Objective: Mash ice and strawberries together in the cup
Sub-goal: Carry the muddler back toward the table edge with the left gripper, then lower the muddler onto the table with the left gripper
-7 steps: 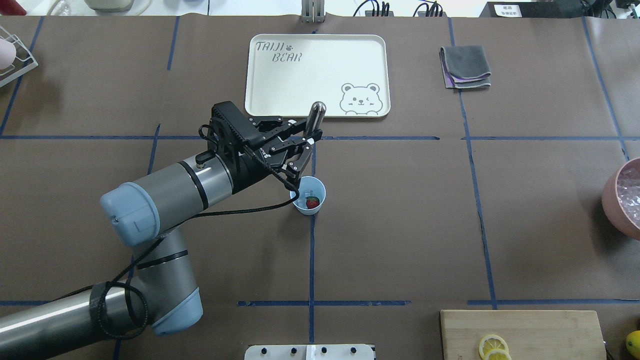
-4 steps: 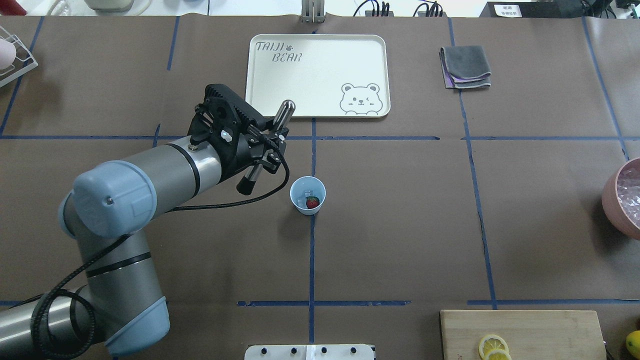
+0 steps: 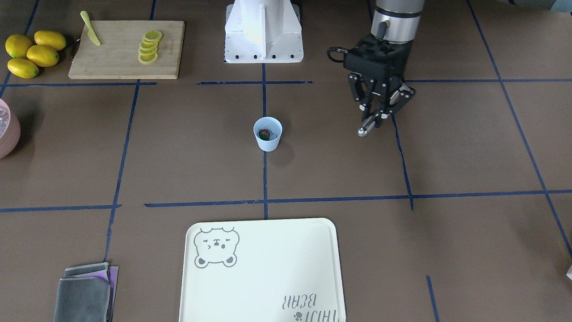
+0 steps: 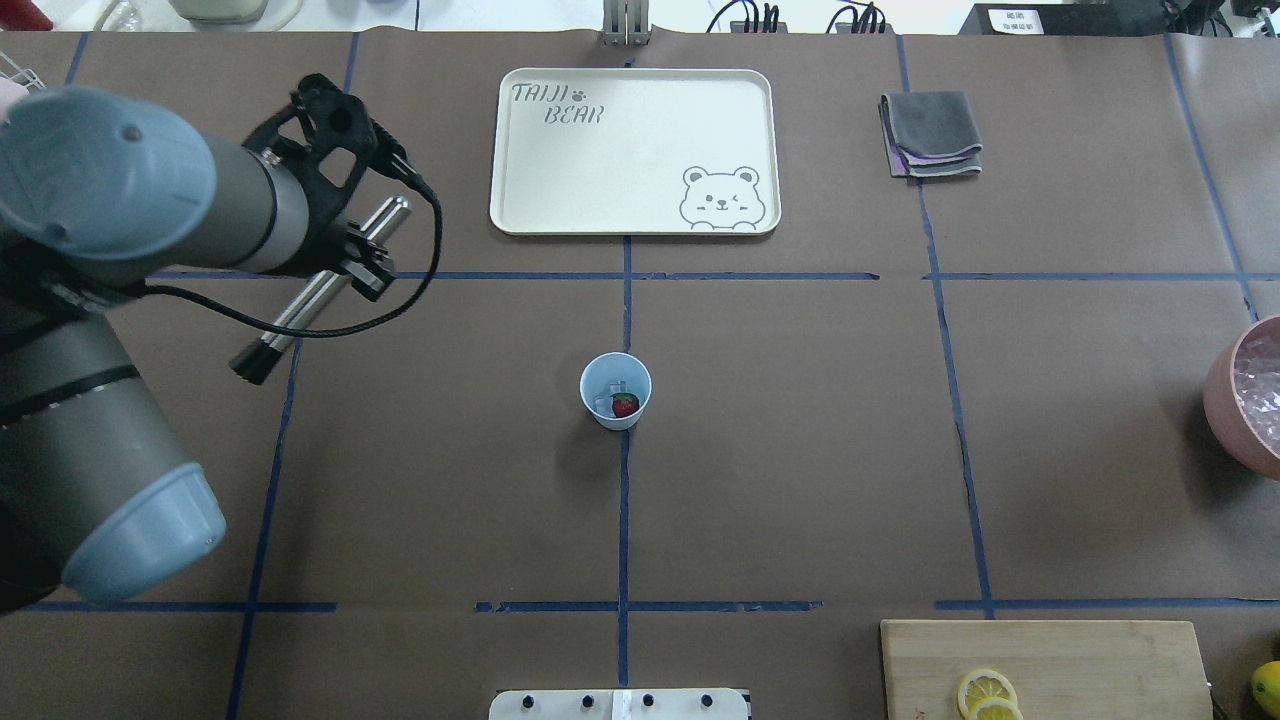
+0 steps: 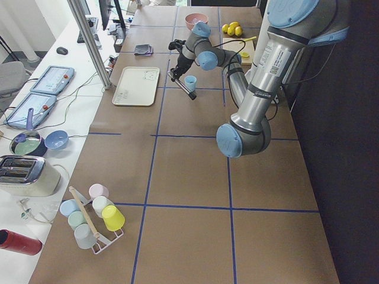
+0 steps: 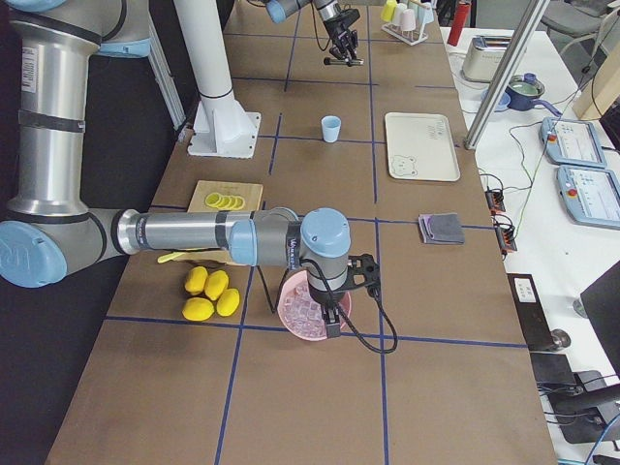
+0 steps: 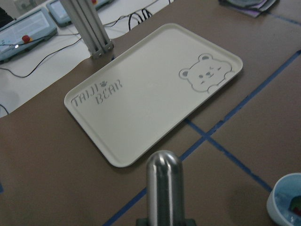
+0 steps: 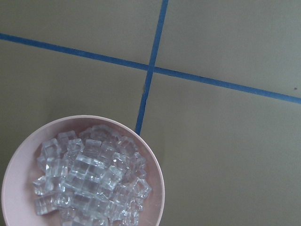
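- Centrally, the cup [image 3: 268,144] is standing upright on a tape line in the middle of the table. The strawberry [image 4: 625,404] is lying inside against its wall, and the ice [image 4: 604,402] is sitting just beside the berry.
- The left gripper [image 3: 380,112] is clamping the muddler [image 4: 300,310] partway along its shaft. The tool is tilting, well apart from the cup on the robot's left.
- A good mash is probably calling for the muddler to be brought upright over the cup's mouth, dark end down, and centred before lowering.
- Nothing is bracing the light cup, so a straight, gentle press is looking safest. An off-centre push is risking a tip or a slide.
- The round berry is likely rolling aside under load, so short repeated presses are looking wiser.
- The ice is barely showing, pale against the blue.
- The left wrist view is cutting off the muddler below its rounded top.
- The right gripper [image 6: 332,325] is hanging over the bowl [image 4: 1222,400] of ice cubes. It is showing only in a side view, with its fingers spread wide.
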